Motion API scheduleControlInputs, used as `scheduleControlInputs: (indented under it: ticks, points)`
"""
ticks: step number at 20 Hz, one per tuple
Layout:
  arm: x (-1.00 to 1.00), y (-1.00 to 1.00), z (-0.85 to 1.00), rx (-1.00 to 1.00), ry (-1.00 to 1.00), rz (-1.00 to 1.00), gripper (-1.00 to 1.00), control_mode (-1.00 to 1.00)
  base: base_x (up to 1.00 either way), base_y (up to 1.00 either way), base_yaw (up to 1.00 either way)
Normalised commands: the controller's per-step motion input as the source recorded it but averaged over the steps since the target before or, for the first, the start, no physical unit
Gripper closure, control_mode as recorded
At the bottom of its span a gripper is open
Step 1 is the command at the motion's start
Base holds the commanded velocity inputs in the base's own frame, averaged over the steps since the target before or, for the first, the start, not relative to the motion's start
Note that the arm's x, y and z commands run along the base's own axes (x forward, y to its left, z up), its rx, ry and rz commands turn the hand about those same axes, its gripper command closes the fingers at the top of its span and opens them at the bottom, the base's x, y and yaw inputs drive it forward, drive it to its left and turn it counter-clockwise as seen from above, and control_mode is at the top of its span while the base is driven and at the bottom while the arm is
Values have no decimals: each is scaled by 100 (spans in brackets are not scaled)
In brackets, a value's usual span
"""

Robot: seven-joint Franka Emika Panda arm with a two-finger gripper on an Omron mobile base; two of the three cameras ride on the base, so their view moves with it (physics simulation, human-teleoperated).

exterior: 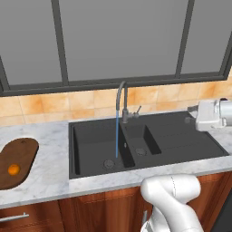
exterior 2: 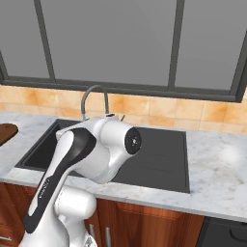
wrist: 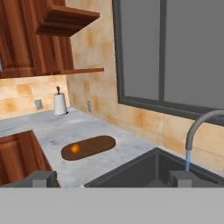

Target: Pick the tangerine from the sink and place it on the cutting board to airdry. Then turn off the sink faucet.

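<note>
The tangerine (exterior: 14,169) (wrist: 75,148) lies on the dark brown cutting board (exterior: 20,156) (wrist: 94,146), on the marble counter left of the black double-basin sink (exterior: 181,140) (exterior 2: 159,154) (wrist: 135,173). Behind the divider between the basins rises the grey gooseneck sink faucet (exterior: 122,102) (exterior 2: 94,96) (wrist: 199,127), with a blue stream of water (exterior: 117,136) running into the large basin. My gripper (exterior: 190,114) (wrist: 113,179) hovers over the sink's right end and points left along the counter. It is open and empty, far from the faucet and the board.
A window runs behind the sink above a tiled backsplash. A white roll on a stand (wrist: 60,104) sits in the far counter corner under wooden shelves (wrist: 65,22). My own arm (exterior 2: 96,154) blocks much of the sink in the right base view.
</note>
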Motion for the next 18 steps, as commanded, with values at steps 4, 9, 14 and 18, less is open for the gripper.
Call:
scheduleControlInputs:
  ticks: [4, 9, 14, 18]
  points:
    - [23, 0, -5, 1, 0, 0, -100, -100, 0, 0, 0]
    - [21, -6, -15, 0, 0, 0, -100, -100, 0, 0, 0]
    - [27, -6, -27, 1, 0, 0, -100, -100, 0, 0, 0]
    - [30, -2, -22, 0, 0, 0, -100, -100, 0, 0, 0]
